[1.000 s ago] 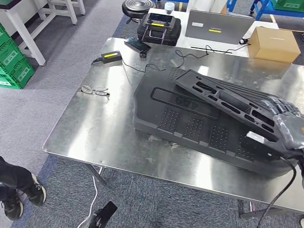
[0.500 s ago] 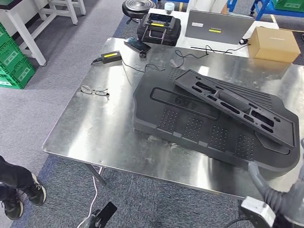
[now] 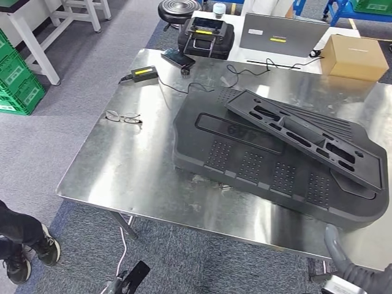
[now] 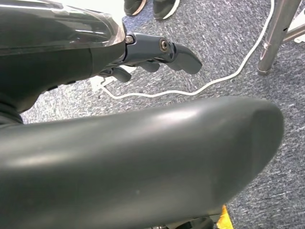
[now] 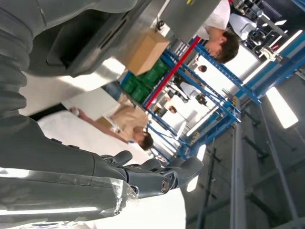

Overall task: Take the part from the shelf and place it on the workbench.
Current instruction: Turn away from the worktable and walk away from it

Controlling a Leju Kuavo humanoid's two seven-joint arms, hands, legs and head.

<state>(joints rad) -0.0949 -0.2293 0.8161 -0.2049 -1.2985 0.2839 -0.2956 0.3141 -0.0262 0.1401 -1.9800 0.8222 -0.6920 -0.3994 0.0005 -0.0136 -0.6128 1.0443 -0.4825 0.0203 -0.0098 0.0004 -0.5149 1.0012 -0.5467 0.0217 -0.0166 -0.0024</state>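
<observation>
Long black slotted plastic part (image 3: 305, 138) lies tilted atop big black moulded panel (image 3: 259, 153) on steel tabletop (image 3: 138, 165), right side; my R hand (image 5: 151, 174) & L hand (image 4: 158, 50) fingers loosely extended, holding nothing.

The left hand (image 4: 154, 52), holding nothing, hangs over grey carpet (image 4: 230, 38) crossed by a white cable (image 4: 201, 86).
</observation>
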